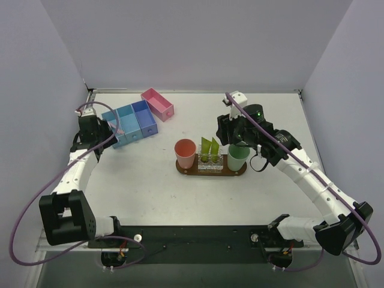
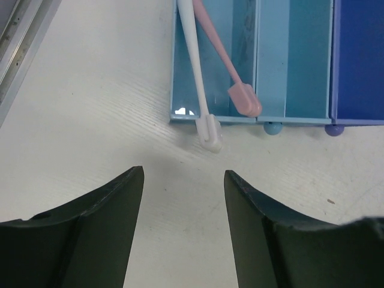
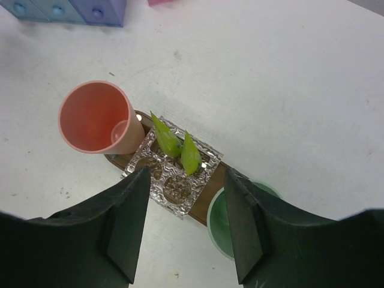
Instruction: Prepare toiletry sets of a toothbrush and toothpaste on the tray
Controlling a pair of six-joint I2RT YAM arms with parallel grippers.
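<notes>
Yellow-green flat toothpaste tubes (image 3: 165, 137), both of them, are standing point-up in the clear embossed holder (image 3: 174, 183) on the dark brown wooden tray (image 1: 191, 173), with a salmon-pink cup (image 3: 96, 117) at one end and a green cup (image 1: 237, 157) at the other. So the paste half looks done to me. The brush half isn't: the slim white toothbrush (image 2: 195, 60) and the pink toothbrush (image 2: 219, 54) are both over in the light blue box bin (image 2: 273, 60), well apart from the tray. The white one's head pokes out past the bin's front edge onto the table, while the pink one's head sits against the front wall inside. The left gripper (image 2: 183, 174) is hovering low just in front of that bin, fingers spread apart and holding nothing, roughly lined up with the white brush head, so I'd guess it's setting up for a grab. The right gripper (image 3: 187, 174) hangs above the tray, pointing down over the holder, also spread wide and empty.
</notes>
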